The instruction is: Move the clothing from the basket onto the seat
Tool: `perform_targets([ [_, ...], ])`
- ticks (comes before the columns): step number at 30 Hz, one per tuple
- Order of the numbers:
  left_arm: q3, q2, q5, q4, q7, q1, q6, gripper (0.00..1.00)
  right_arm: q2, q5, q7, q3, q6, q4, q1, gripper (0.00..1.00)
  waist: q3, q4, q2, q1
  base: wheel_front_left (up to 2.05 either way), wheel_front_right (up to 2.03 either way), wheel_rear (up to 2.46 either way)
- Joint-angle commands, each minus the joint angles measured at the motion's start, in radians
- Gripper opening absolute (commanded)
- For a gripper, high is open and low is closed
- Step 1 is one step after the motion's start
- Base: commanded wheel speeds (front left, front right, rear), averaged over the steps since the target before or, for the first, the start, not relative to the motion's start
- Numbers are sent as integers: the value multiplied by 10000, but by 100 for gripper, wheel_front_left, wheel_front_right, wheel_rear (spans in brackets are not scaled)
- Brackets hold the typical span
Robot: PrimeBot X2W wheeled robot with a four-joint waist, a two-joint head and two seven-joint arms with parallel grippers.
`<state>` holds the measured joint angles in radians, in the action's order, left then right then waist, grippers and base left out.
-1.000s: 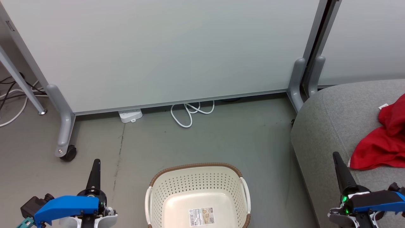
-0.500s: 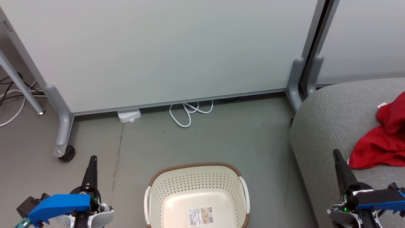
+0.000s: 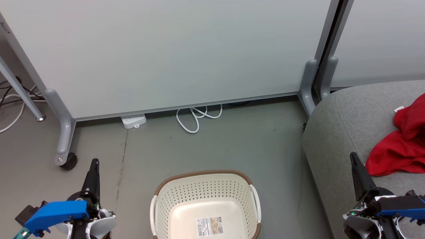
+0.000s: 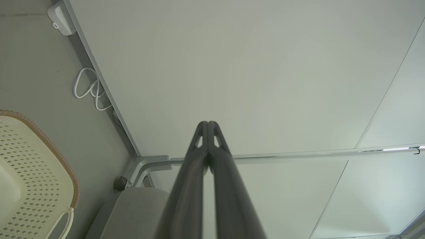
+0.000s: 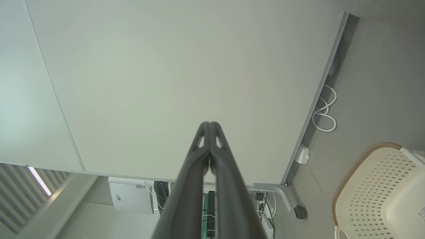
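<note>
The cream perforated basket (image 3: 204, 191) with a brown rim stands on the floor at the bottom centre, holding nothing but the barcode label (image 3: 209, 226) on its bottom. Red clothing (image 3: 400, 146) lies bunched on the grey seat (image 3: 345, 126) at the right edge. My left gripper (image 3: 94, 163) points up at the lower left, shut and empty, left of the basket. My right gripper (image 3: 353, 156) is shut and empty at the lower right, over the seat's front, just left of the clothing. Both wrist views show touching fingertips (image 4: 208, 123) (image 5: 210, 123) and part of the basket (image 4: 23, 172) (image 5: 375, 186).
A pale partition panel (image 3: 172, 49) on grey legs with a castor (image 3: 68, 162) stands behind the basket. A white power strip (image 3: 133, 120) and a looped white cable (image 3: 196, 118) lie at its base. Grey floor (image 3: 232, 142) separates the basket from the panel.
The whole head view has shifted slightly left, so the camera moved. Both grippers sit a little higher in the picture. Basket and clothing lie as before.
</note>
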<state>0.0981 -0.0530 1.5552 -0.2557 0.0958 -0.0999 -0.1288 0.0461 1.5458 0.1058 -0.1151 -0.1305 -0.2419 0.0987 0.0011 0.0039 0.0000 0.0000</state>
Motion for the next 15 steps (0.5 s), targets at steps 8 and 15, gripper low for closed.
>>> perform_targets([
  [8,158,7,593,135,188,-152,-35,0,72,670,98,12,-4,-52,187,0,13,-35,0,0,0,0,0],
  [15,168,11,596,128,198,-150,-35,0,70,679,101,13,-4,-53,176,0,15,-39,0,0,0,0,0],
])
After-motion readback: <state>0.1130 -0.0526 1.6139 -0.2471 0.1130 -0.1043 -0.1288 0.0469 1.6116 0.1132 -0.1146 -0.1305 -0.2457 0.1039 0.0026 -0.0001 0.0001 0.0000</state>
